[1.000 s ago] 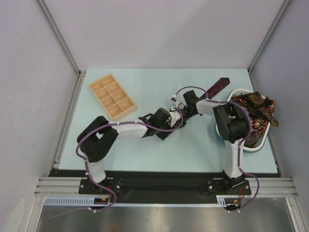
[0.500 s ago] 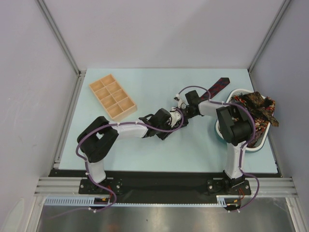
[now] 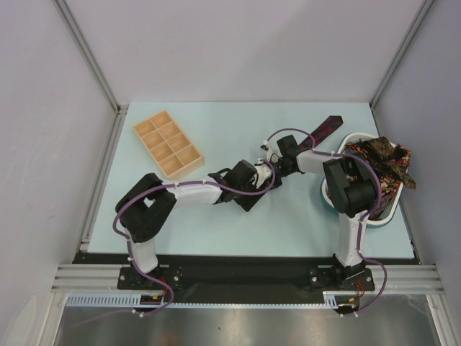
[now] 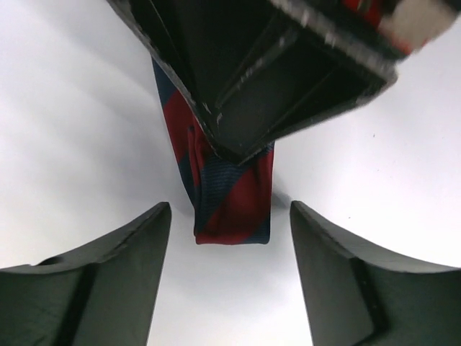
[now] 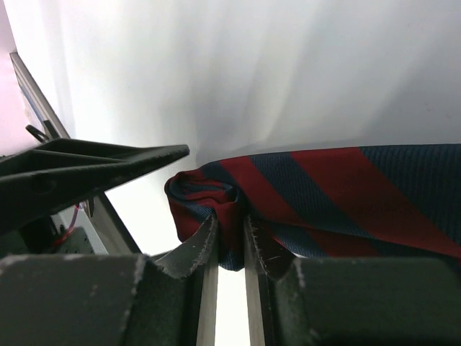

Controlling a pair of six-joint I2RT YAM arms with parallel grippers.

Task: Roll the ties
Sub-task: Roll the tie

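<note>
My left pincer (image 4: pixel 229 210) stands wide apart, low over the pale blue table (image 3: pixel 216 231) near its middle, and its two dark fingers (image 4: pixel 122 252) flank the near end of the striped tie (image 4: pixel 234 209) without touching the cloth. That end is doubled back on itself, navy with broad red diagonal bars, and it lies flat between my left fingertips with bare table on either side. My right pincer (image 5: pixel 230 241) comes in from the opposite side, tip to tip with the left one, and it is clamped on the same tie: from the right wrist I see the fold of cloth curled into a small loose loop and pinched in the narrow slot between my two right fingers. Beyond that grip the tie runs flat along the table, away toward the far right, where its other end shows from above, just beside the white basin (image 3: pixel 358 135). The basin sits at the right edge of the table and holds the pile of ties (image 3: pixel 382 162), a tangle of dark red, brown and gold, some of it spilling over the right rim. The wooden tray (image 3: pixel 167 144) lies well apart, at the far left.
</note>
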